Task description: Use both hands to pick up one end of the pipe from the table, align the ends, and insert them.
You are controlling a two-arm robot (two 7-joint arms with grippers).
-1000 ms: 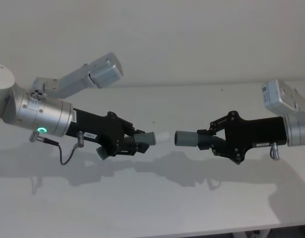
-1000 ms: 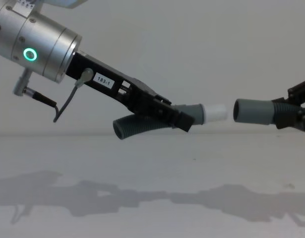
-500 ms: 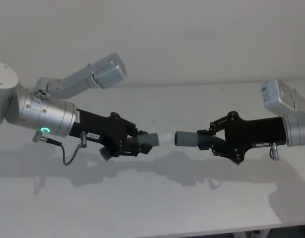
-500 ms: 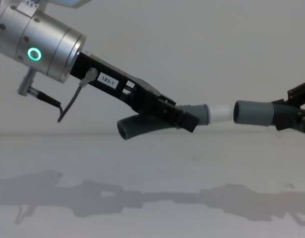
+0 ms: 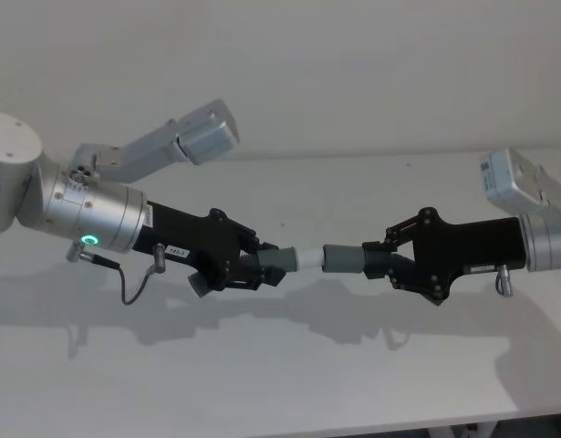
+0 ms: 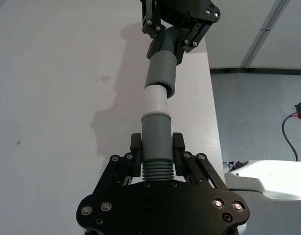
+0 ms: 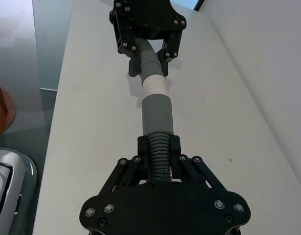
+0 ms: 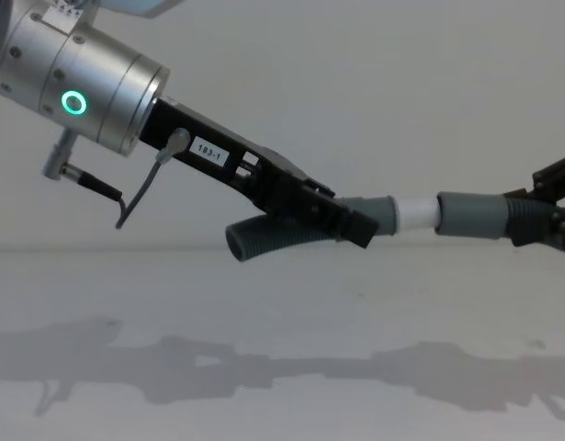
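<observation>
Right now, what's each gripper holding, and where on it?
Left gripper is shut on the plug pipe piece, at the rear of its cuff, where the ribbing begins. Right gripper is shut on the collar pipe piece, at the ribbing behind the collar. Both are off the table.

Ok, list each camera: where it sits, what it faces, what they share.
Head: high, looking down at the table; both arms, left gripper, right gripper.
Chest: low, looking across; left gripper, white plug.
Left wrist: along its gripper toward the collar.
Right wrist: along its gripper toward the left one.
Shared: plug partly inside collar.
</observation>
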